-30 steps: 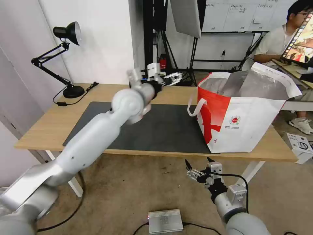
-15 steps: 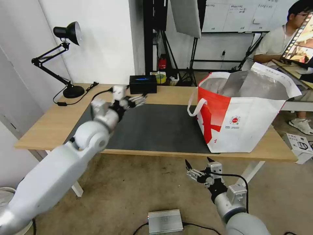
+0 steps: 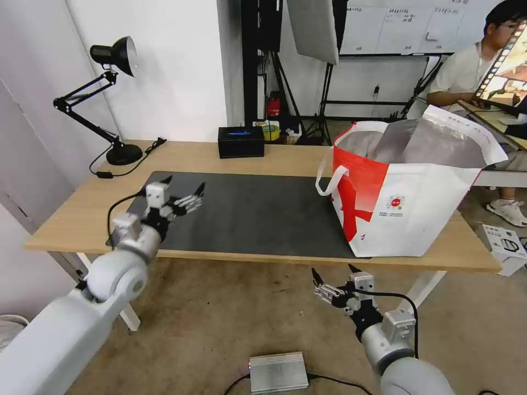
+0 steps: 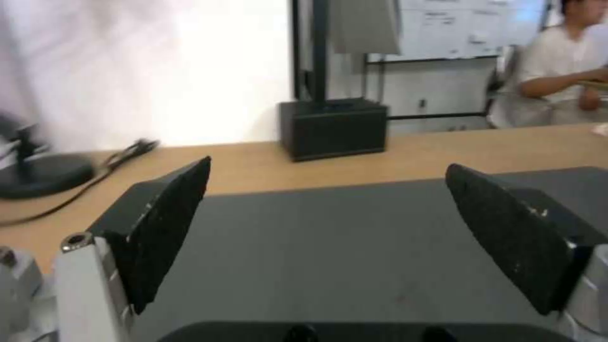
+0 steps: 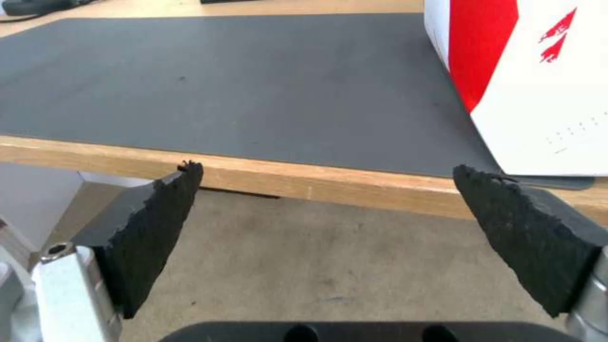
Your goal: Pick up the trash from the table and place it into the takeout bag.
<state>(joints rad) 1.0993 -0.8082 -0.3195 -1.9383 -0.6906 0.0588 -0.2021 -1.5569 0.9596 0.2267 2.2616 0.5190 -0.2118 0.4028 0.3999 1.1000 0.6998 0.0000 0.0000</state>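
The takeout bag [image 3: 406, 203] stands open on the right end of the table [image 3: 71, 214], its foil lining showing, one corner resting on the dark grey mat [image 3: 263, 214]. No trash is in view on the tabletop or mat. My left gripper [image 3: 185, 184] hovers open and empty low over the mat's left part; in the left wrist view its fingers [image 4: 165, 223] spread wide above the mat [image 4: 329, 247]. My right gripper [image 3: 332, 270] hangs open in front of the table's front edge, left of the bag; the right wrist view shows the table edge [image 5: 304, 178] and the bag's corner [image 5: 538, 95] beyond it.
A black rectangular box [image 3: 240, 141] sits at the table's back edge and a black desk lamp [image 3: 110, 93] at the back left with its cord trailing. On the floor lie a silver box [image 3: 278, 371] in front and a white carton [image 3: 505, 247] at the right.
My left arm has swung down and to the left, from high near the table's back middle to low over the mat's left part. The right arm has stayed still.
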